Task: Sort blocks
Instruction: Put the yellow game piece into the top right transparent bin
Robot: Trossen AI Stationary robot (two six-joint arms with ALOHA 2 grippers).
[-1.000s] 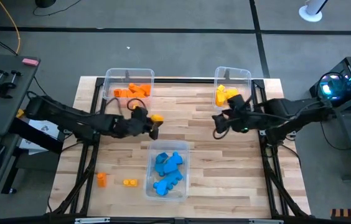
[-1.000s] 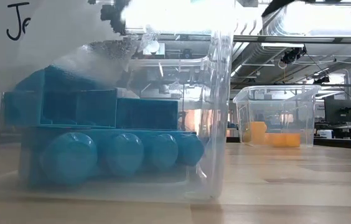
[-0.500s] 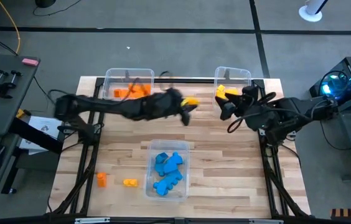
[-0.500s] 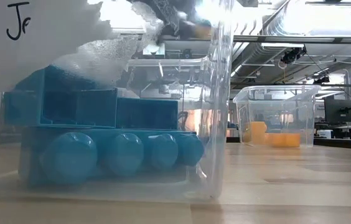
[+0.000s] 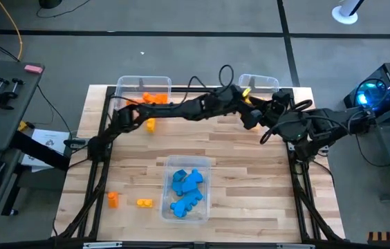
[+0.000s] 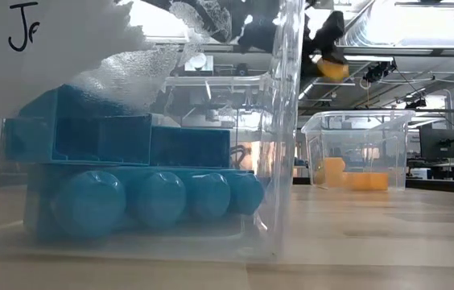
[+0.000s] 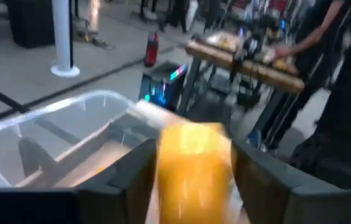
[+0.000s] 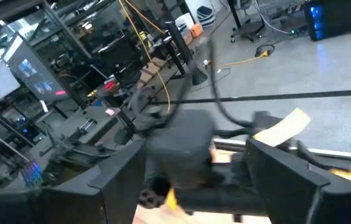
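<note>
My left gripper reaches across the table to the clear far-right bin and is opening to let go of a yellow block. In the low view the block hangs high above the table. In the left wrist view the bin lies just ahead of the fingers. My right gripper is open and holds nothing. It hovers close beside the left gripper, near that bin. Blue blocks lie in the near bin, and orange blocks lie in the far-left bin. My left gripper is opening its fingers from the yellow block's two opposite sides. The block is lifted clear of the table, beside the far-right bin's rim.
Loose blocks lie on the wood: an orange one and a yellow-orange one near the left front corner, and another below the far-left bin. The left arm spans the table's far half. The blue bin's wall fills the low view.
My left gripper has swept from the table's left middle toward the right and far edge, carrying the yellow block up to the far-right bin. My right gripper has risen, staying near the far-right bin.
</note>
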